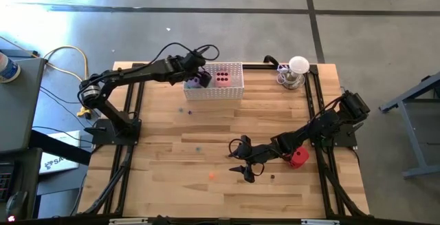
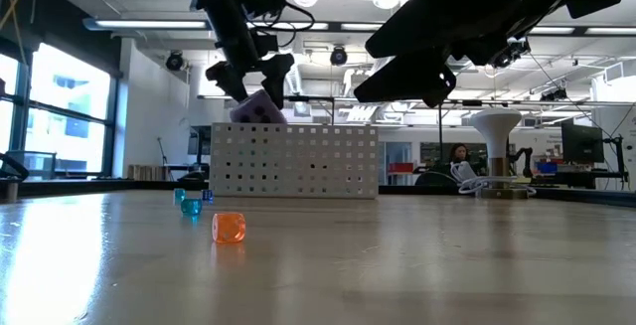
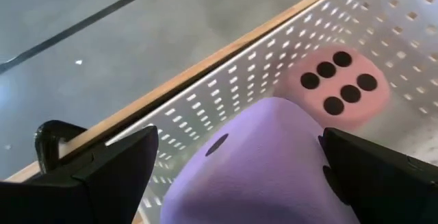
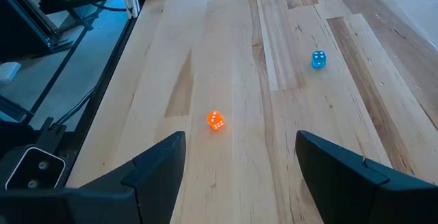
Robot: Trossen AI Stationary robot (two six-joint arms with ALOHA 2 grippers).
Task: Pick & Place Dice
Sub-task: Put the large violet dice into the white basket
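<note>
Pink die [image 1: 223, 78] is binned at upper centre; purple die [image 1: 200, 81] is dropped by wide-apart left pincer [image 1: 199, 78]; red die [image 1: 298, 158] is left; right pincer [image 1: 242, 160] is apart, empty.

A perforated basket [image 1: 234, 91] stands at the bench's [image 1: 172, 190] far edge, one die [image 1: 223, 78] inside it. A second die [image 1: 203, 80] sits between the left end effector's [image 1: 201, 78] fingers over the basket's left end. The right end effector [image 1: 242, 162] hovers over the bench's near middle, a third die [image 1: 298, 158] beside its arm.
</note>
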